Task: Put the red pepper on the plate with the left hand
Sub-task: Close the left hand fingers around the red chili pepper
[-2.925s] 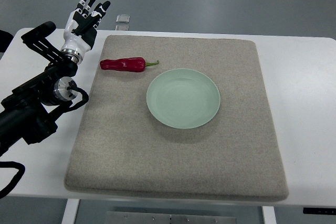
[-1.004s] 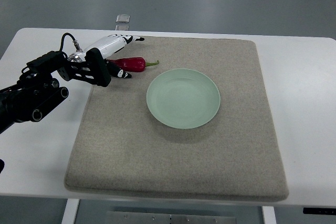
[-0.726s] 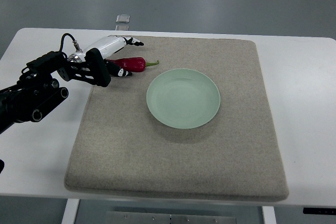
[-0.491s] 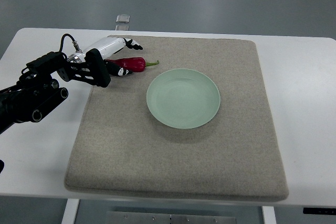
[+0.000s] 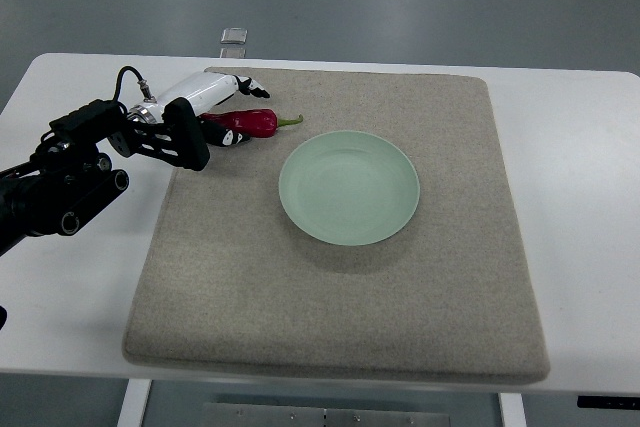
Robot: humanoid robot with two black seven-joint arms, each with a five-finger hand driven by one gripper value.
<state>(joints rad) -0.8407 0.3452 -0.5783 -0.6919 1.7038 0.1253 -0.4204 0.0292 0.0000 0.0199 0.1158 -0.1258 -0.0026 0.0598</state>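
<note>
Pepper [image 5: 252, 123]: red, glossy, elongated, green stem pointing right; lies on the mat [image 5: 340, 287], left of the plate [image 5: 348, 187], apart from it. Left hand [image 5: 222, 105] curled around its left end, gripping it.

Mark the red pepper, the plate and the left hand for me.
red pepper [image 5: 258, 123]: top view, exposed body near stem.
plate [image 5: 349, 187]: top view, bare centre.
left hand [image 5: 216, 105]: top view, the palm.
</note>
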